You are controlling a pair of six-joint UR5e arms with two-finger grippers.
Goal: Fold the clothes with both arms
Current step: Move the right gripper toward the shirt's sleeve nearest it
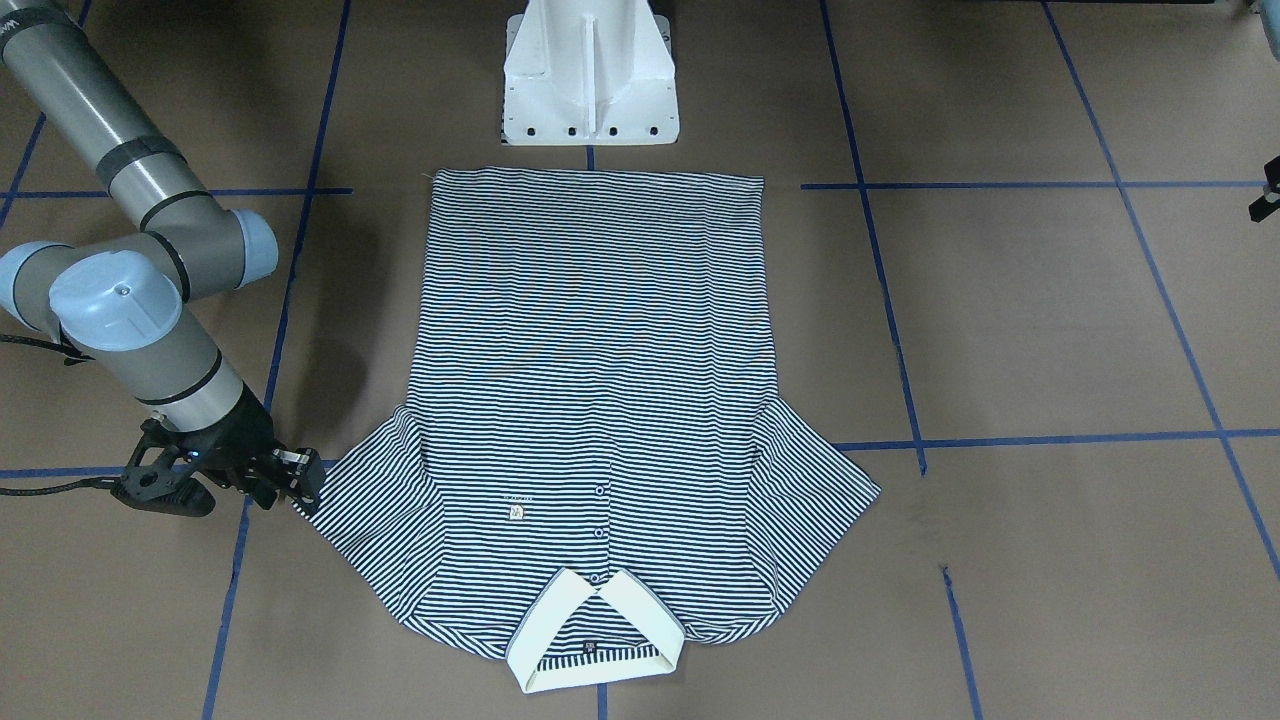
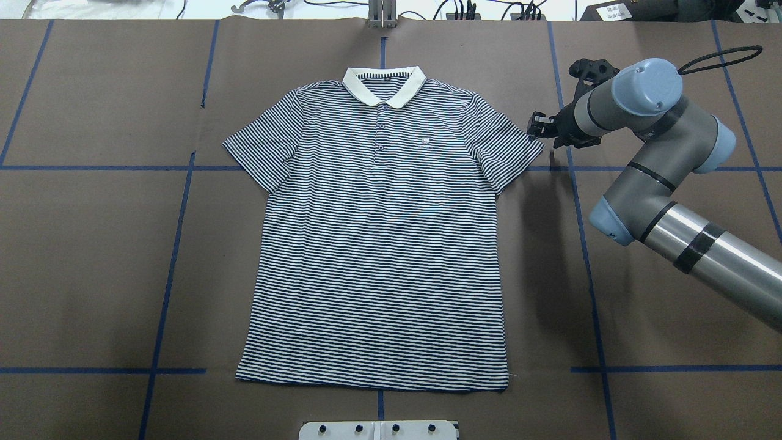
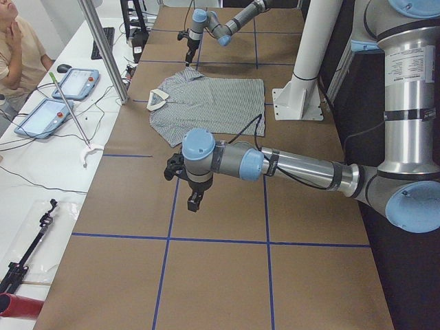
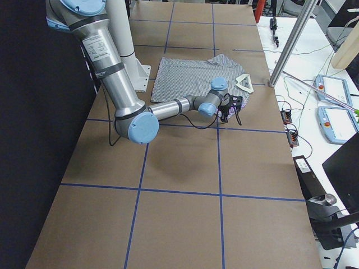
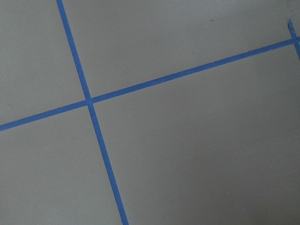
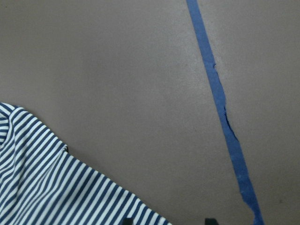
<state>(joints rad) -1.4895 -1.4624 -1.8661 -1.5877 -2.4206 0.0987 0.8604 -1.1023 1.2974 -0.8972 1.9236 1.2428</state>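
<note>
Approach for sleeve fold: right gripper (image 2: 537,129) parted, empty, just beside polo shirt (image 2: 379,244) sleeve; next, pinch its edge. Left gripper (image 3: 194,201) well apart from shirt, opening impossible to tell.

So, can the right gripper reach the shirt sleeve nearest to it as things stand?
Probably yes. The right gripper sits right at the outer edge of that sleeve, its jaws apart, and nothing else lies on the table around it to block the way.

Polo shirt (image 1: 600,400) lies flat, buttoned front up, on the tabletop (image 1: 1050,330). My pedestal (image 1: 590,75) stands just beyond its hem. My right jaws sit at its right-hand sleeve tip (image 1: 330,500); contact unconfirmed.
</note>
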